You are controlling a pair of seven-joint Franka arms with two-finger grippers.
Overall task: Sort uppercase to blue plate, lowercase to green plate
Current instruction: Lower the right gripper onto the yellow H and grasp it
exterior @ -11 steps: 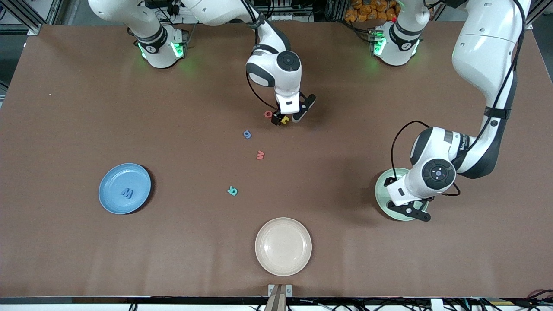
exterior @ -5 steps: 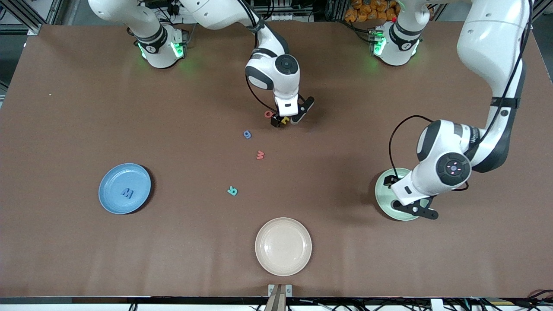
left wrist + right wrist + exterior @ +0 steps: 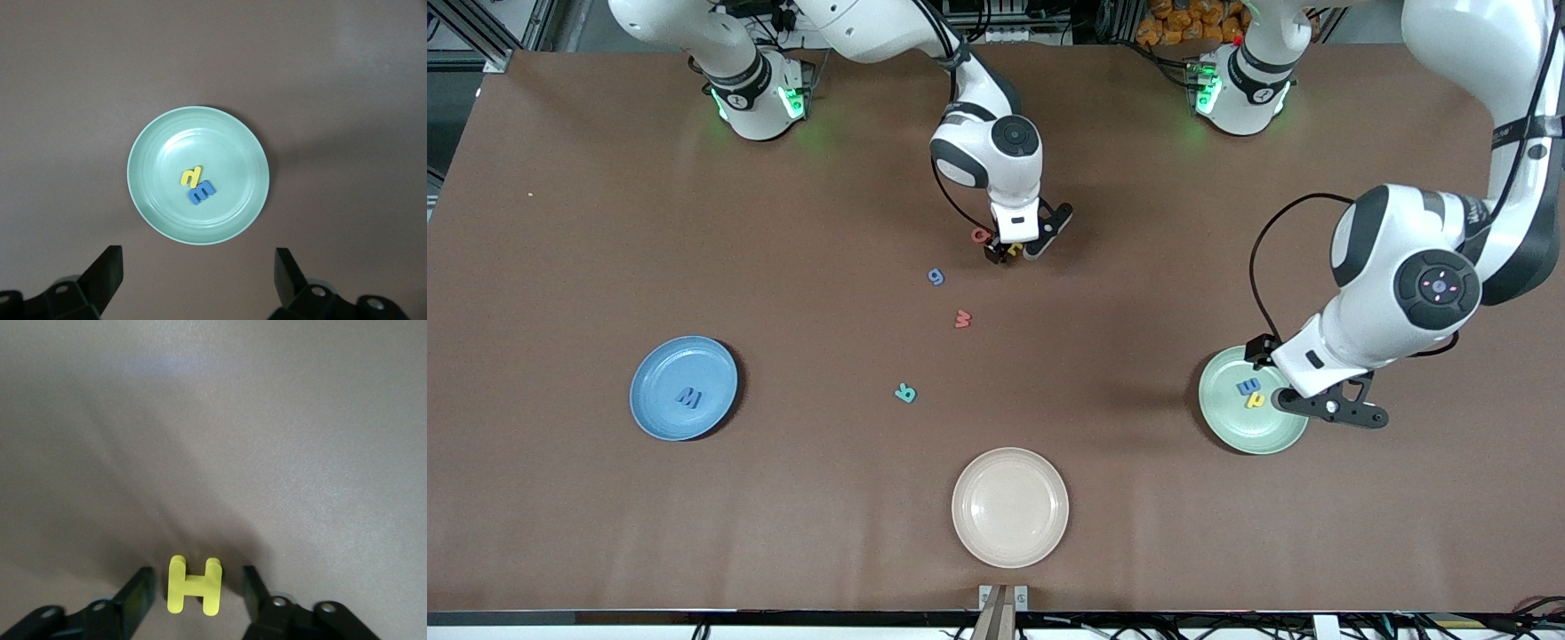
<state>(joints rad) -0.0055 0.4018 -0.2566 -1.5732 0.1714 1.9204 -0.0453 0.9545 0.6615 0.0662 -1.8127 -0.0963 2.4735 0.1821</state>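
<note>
We see the green plate (image 3: 153, 207) below our left gripper (image 3: 197, 280), jaws spread wide, holding yellow n (image 3: 191, 176) and blue m (image 3: 201, 193). Our right gripper (image 3: 193, 600) straddles the yellow H (image 3: 193, 586), fingers beside it, not yet gripping.

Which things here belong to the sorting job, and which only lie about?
Job:
blue plate holding blue M
green plate holding blue m, yellow n
yellow H, between right claw's fingers
red Q
blue g
red w
teal R

Lying about:
cream plate
</note>
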